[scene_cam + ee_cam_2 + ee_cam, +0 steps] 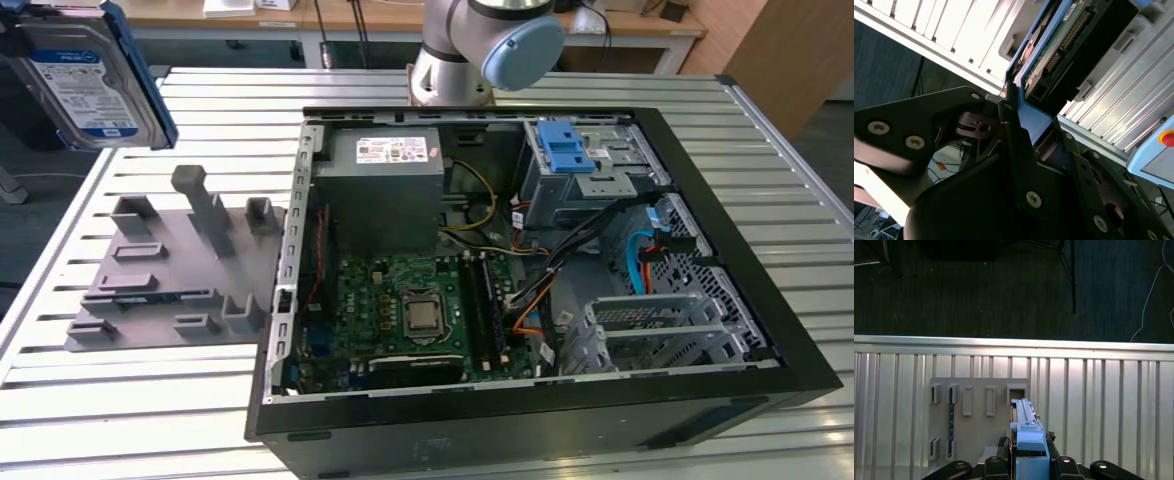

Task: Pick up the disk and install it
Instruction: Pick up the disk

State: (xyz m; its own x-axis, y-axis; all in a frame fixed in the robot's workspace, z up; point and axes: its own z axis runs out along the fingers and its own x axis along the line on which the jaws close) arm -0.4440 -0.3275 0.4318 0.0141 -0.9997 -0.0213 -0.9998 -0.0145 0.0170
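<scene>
A slatted table (134,400) carries an open computer case (747,300), with a grey rack (174,280) at its nine o'clock. The disk (83,90) hangs aloft at the case's ten o'clock, clamped edgewise in the hand (1029,441).

Open computer case (534,425) on desk (134,410); holder fixture (147,290) just beside it, on the exterior view's left; disk (87,75) aloft over the fixture; arm base (454,70) behind case.

Tool (1029,463) clamped, raised high
</scene>
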